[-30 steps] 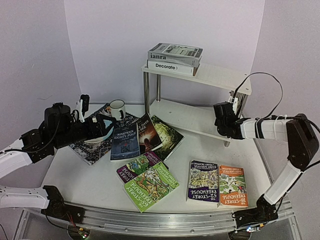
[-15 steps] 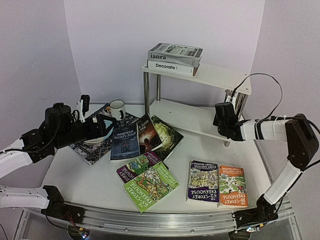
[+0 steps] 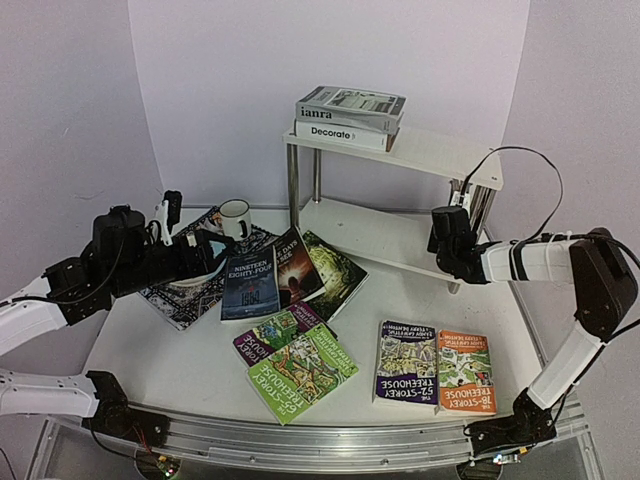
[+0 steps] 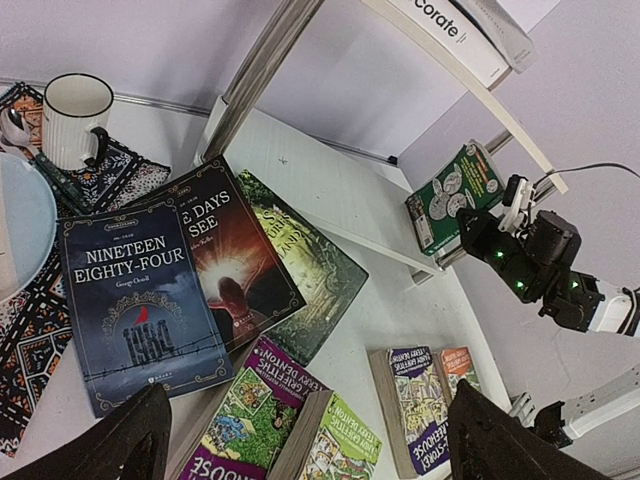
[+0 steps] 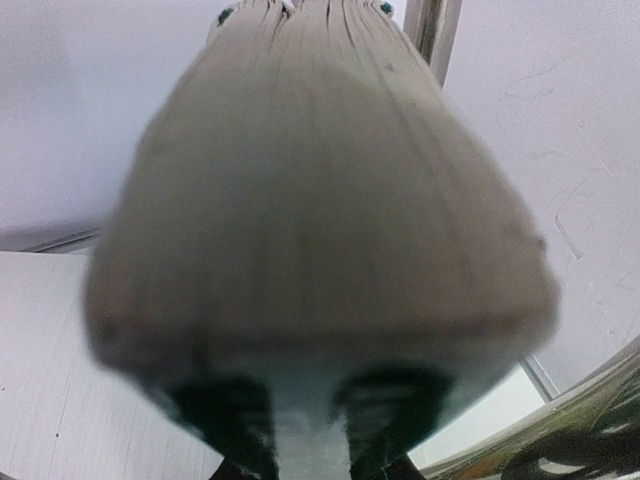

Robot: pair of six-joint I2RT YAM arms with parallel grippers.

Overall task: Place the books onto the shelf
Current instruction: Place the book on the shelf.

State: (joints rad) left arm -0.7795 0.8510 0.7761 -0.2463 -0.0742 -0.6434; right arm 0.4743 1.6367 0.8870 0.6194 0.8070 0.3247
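My right gripper is shut on a green-covered book, held upright at the right end of the shelf's lower board. The book's page edge fills the right wrist view above that gripper. Two books lie stacked on the upper board. Several books lie flat on the table: Nineteen Eighty-Four, a purple Treehouse, an orange one and a green one. My left gripper hangs open and empty over the table's left side.
A white mug and a pale blue plate sit on a patterned placemat under the left arm. Chrome shelf legs stand beside the books. A cable loops above the right arm.
The right gripper has edged slightly down and toward the shelf's right legs with the book. The left arm has barely moved.
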